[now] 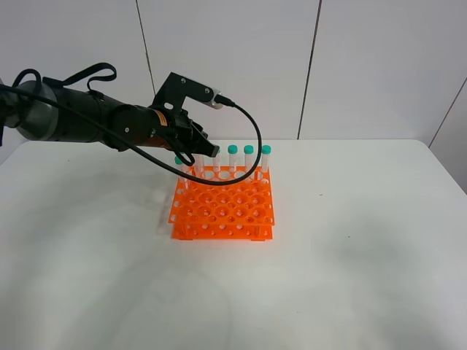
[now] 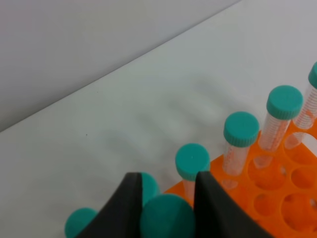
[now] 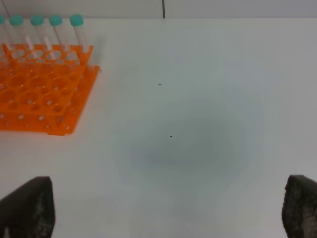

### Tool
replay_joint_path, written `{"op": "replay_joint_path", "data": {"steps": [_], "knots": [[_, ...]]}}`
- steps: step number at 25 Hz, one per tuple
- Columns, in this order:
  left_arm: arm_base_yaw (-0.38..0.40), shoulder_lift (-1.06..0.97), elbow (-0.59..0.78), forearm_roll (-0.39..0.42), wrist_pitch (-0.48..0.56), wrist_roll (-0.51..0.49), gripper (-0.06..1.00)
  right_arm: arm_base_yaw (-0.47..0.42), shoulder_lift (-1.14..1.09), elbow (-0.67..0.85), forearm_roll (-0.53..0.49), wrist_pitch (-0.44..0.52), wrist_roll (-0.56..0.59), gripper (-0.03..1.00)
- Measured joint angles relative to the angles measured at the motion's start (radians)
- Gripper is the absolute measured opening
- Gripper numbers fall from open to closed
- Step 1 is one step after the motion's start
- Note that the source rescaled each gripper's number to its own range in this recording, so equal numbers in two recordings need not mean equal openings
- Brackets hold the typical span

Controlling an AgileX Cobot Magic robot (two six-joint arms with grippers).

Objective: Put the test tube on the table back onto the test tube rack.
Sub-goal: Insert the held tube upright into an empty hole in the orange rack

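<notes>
Left arm comes in from the left edge of the exterior view, black cable [image 1: 252, 131] looping off its wrist. Left hand [image 1: 198, 148] sits over the back-left corner of the rack [image 1: 222, 208], low on the back row. In the left wrist view its two dark fingers [image 2: 124, 208] are pinched on the teal cap of the test tube [image 2: 167, 217], one finger on each side with no gap showing. So the tube is in the left hand's grip, upright, in line with the back row. Its body and tip are hidden under the fingers; probably already in a hole, but I can't confirm from these views. Two more teal caps [image 2: 81, 220] sit just beside and behind the fingers. The orange rack stands flat on the white counter [image 1: 350, 255], roughly centre. The rest of the back row runs rightward: capped tubes [image 1: 249, 149] standing upright in adjacent holes, the last at the back-right corner. The front rows of holes look unfilled. Right half of the counter is bare white. The right hand [image 3: 168, 208] doesn't appear in the exterior view; its wrist view shows both fingertips at opposite edges, spread wide with nothing between them, well clear of the rack.
</notes>
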Motion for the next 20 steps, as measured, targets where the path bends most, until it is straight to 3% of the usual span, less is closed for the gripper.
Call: {"op": "replay_joint_path", "data": {"steps": [11,20], "knots": [[0.000,-0.050,0.000,-0.007,0.057,0.001,0.00,0.000,0.000,0.000,0.000,0.000,0.000,1.00],[0.000,-0.026,0.000,-0.011,0.046,0.003,0.00,0.000,0.000,0.000,0.000,0.000,0.000,1.00]]}}
